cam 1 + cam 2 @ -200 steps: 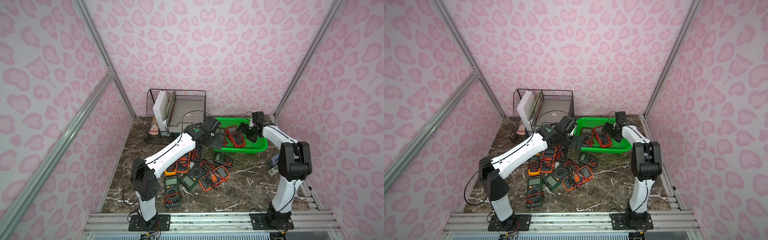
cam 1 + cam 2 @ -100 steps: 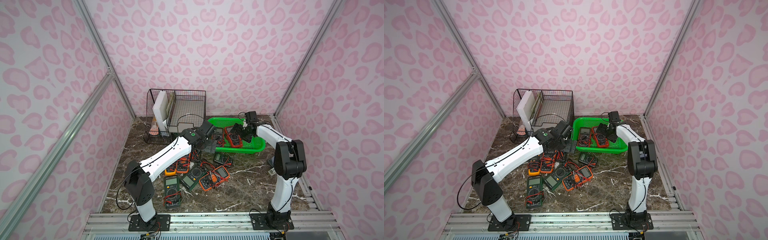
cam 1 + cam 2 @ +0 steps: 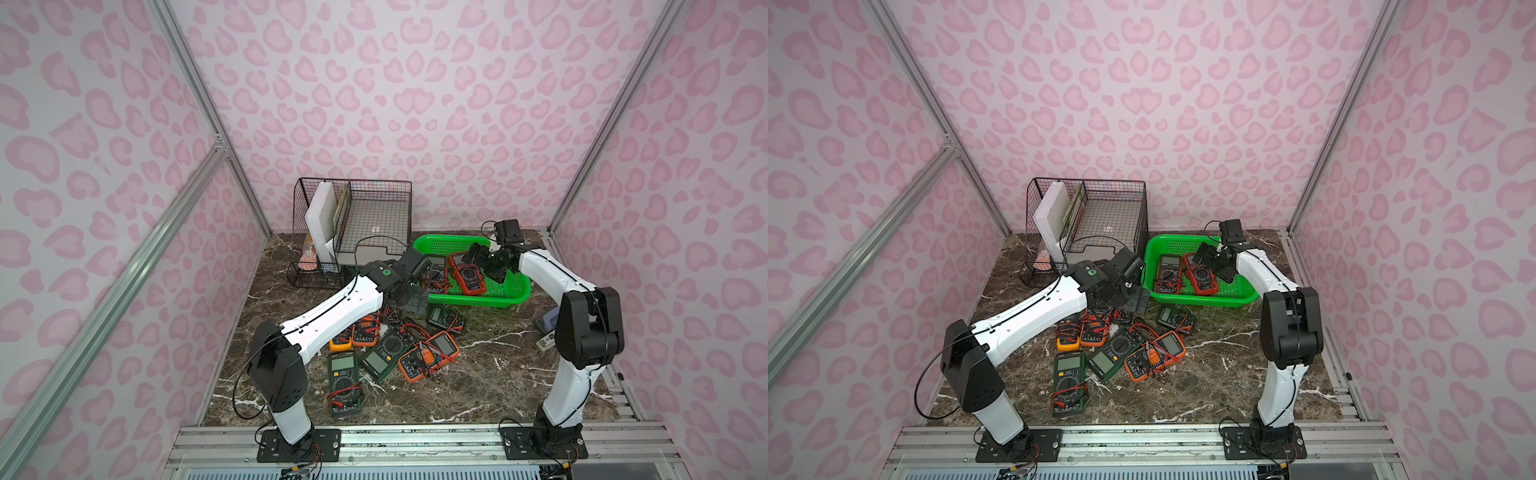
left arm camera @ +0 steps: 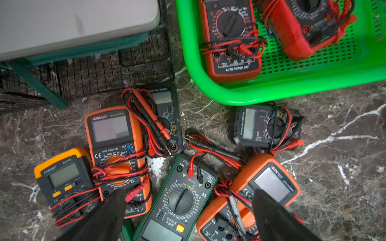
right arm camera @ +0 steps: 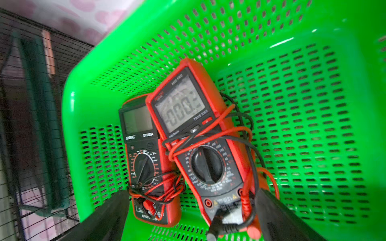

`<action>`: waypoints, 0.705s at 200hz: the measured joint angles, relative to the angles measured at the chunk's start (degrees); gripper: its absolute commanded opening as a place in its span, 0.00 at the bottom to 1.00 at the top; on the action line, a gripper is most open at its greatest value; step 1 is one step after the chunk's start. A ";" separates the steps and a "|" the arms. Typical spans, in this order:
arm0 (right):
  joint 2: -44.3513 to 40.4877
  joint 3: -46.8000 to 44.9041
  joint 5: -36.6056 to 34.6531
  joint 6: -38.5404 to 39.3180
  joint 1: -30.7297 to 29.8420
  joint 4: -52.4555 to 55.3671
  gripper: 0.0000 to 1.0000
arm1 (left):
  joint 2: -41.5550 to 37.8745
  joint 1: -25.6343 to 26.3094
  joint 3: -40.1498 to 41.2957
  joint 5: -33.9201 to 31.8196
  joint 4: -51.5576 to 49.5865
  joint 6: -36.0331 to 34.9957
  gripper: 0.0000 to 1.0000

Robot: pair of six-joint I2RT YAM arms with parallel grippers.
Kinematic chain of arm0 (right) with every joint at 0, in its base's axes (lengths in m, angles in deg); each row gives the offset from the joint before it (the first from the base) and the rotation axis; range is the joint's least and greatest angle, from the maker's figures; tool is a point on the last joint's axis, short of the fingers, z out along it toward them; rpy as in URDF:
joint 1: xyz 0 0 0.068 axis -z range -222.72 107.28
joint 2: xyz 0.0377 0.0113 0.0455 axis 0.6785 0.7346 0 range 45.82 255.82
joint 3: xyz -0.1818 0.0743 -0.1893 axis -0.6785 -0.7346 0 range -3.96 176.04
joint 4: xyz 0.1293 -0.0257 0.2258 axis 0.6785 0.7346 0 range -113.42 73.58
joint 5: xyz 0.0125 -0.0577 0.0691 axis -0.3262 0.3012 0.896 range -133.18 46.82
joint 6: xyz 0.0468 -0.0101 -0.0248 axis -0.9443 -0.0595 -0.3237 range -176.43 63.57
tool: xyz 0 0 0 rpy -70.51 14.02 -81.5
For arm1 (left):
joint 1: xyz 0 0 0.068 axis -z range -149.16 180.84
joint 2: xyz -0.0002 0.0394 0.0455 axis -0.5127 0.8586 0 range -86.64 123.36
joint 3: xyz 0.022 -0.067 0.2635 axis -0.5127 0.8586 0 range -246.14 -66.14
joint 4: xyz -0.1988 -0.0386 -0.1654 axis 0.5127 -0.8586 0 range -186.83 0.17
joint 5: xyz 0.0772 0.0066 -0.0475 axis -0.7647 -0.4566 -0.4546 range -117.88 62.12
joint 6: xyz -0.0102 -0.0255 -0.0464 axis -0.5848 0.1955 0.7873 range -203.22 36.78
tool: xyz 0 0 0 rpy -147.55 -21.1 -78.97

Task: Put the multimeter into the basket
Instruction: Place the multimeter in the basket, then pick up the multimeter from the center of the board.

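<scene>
Marble tabletop (image 3: 498,374) | your basket (image 3: 478,300) holds ANENG DT9205A multimeter (image 5: 146,158), TRUE RMS multimeter (image 5: 200,146) | VICTOR 890F multimeter (image 4: 117,150), ANENG A830L multimeter (image 4: 64,183) lie outside on the tabletop | your left gripper (image 4: 188,192), right gripper (image 5: 192,193): spread wide, empty

The dark marble table (image 3: 498,386) carries a green basket (image 3: 478,300) at the back right and, just beside it on the left, a black wire organizer (image 3: 374,216). In front of both lies a loose heap of meters (image 3: 390,353) — orange, green, black — with leads tangled. Near the right edge sit a small grey-blue device (image 3: 545,322) and a white tag (image 3: 547,341).
</scene>
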 measured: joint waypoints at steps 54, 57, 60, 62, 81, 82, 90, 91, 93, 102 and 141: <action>-7.80 -1.29 -1.14 1.92 0.98 0.39 0.99 | -6.19 0.15 10.71 5.07 0.46 -2.40 0.99; -8.24 -1.49 -1.11 2.01 0.98 0.48 0.99 | -6.36 0.17 11.10 5.29 0.44 -2.58 0.98; -8.87 -1.86 -1.14 2.25 0.94 0.52 0.99 | -6.64 0.26 11.69 5.68 0.46 -2.82 0.98; -9.16 -2.05 -1.11 2.36 0.92 0.52 0.99 | -6.75 0.28 11.98 5.90 0.48 -2.95 0.98; -12.48 -4.81 -1.11 2.86 0.92 1.07 0.99 | -8.17 1.38 14.91 8.11 0.61 -4.52 0.99; -12.63 -4.94 -1.11 2.86 0.92 1.11 0.99 | -8.22 1.42 15.02 8.22 0.63 -4.61 0.99; -14.25 -6.51 -1.07 3.10 0.94 1.36 0.99 | -8.55 2.08 15.91 9.25 0.72 -5.20 0.98; -14.45 -6.73 -1.07 3.13 0.94 1.36 0.99 | -8.59 2.23 16.09 9.46 0.74 -5.27 0.99; -14.82 -7.17 -1.09 3.23 0.94 1.29 0.99 | -8.61 2.38 16.26 9.64 0.79 -5.33 0.98; -16.87 -9.60 -1.09 3.39 0.85 1.33 0.99 | -8.61 3.28 16.98 10.25 0.94 -6.01 0.99; -24.94 -18.53 -1.20 3.96 -0.48 2.67 0.99 | -5.27 7.52 17.66 12.61 2.05 -8.11 0.99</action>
